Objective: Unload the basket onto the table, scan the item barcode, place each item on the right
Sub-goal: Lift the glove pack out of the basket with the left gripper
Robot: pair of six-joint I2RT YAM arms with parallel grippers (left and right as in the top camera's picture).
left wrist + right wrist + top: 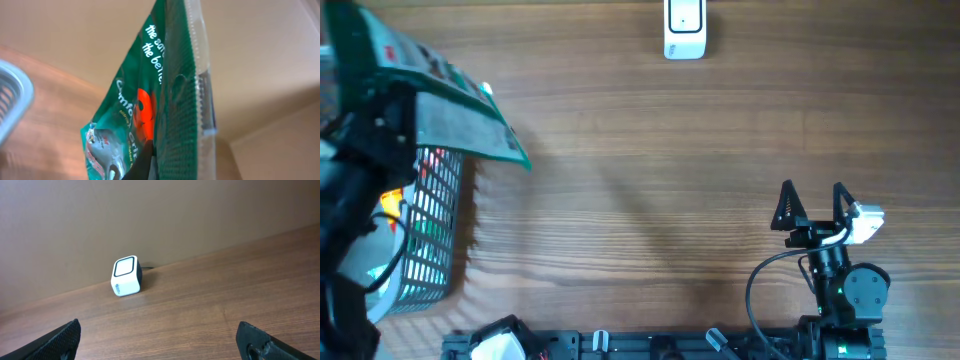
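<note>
A glossy green film packet (440, 90) is clamped in the closed jaws of the left gripper (388, 118) over a grey plastic basket (430, 230) at the counter's (670, 150) left, its long axis slanting down-right overhead. Its crimped clear seal is shown by the left wrist view. The right gripper's (813, 205) jaws are spread wide, empty, facing the boxy white scanner (126, 275).
</note>
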